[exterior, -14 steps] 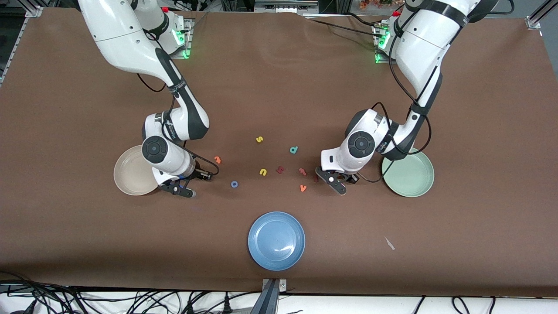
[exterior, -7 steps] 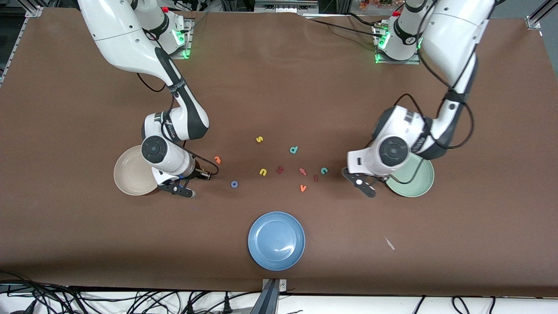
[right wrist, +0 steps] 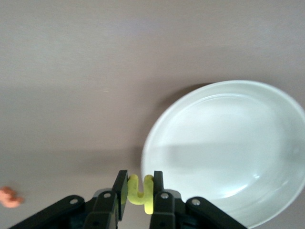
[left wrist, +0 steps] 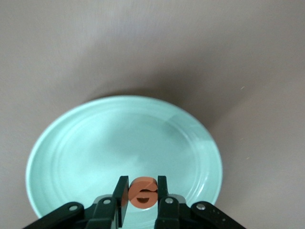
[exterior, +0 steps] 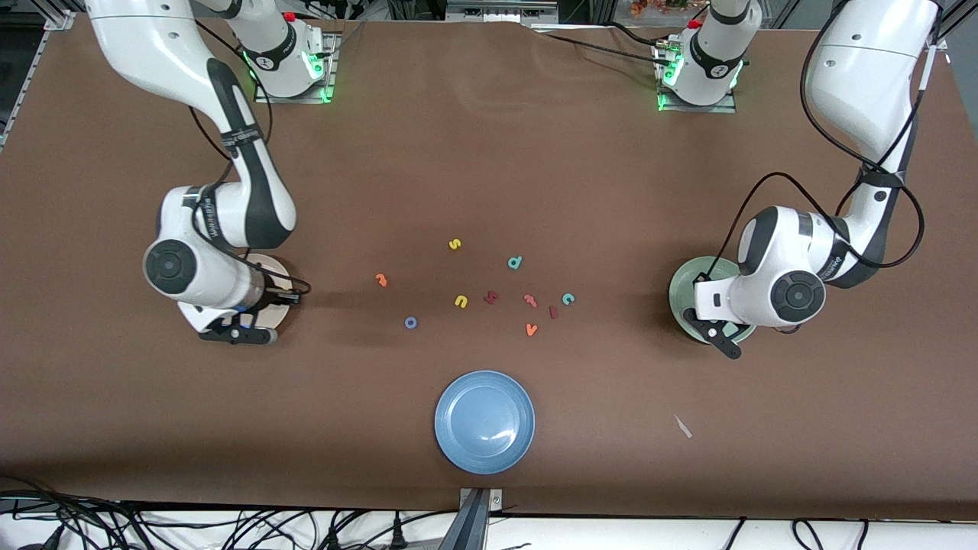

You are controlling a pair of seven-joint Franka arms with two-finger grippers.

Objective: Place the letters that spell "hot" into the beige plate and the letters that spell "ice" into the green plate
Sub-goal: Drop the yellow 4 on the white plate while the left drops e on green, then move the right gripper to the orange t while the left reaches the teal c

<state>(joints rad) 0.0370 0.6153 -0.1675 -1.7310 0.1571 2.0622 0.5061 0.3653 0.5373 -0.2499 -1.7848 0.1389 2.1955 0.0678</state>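
- The left gripper hangs over the smooth, round mint-green plate, its black fingers clamped on the chunky orange foam "e".
- The right gripper is above the glossy beige plate's rim, fingers pinching the yellow foam "h".
- On the brown bench between them lie the blue ring "o", orange "t", teal "c" and dark red bar "i".
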